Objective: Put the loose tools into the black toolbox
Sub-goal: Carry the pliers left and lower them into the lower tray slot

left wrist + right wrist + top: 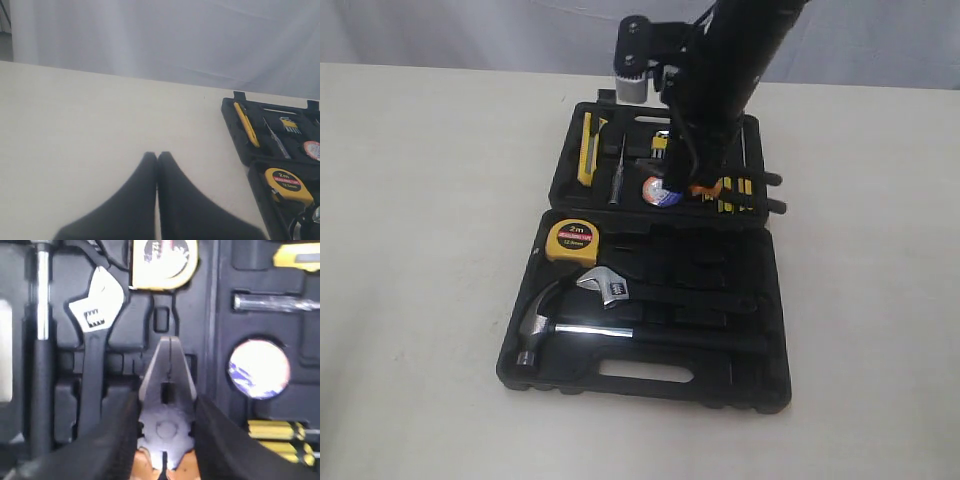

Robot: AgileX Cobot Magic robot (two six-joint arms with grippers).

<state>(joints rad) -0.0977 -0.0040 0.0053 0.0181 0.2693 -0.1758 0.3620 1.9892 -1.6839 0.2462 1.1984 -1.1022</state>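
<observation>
Cream tabletop (420,200) bore the black toolbox (760,390) beneath the right end effector (166,407), which gripped pliers (167,365); left end effector (157,156) was closed, empty.

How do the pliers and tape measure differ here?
The pliers are clamped in the right gripper; the tape measure lies seated in its toolbox recess. The pliers show a steel nose and orange handles; the tape measure is yellow and rounded. Both are hand tools.
</observation>
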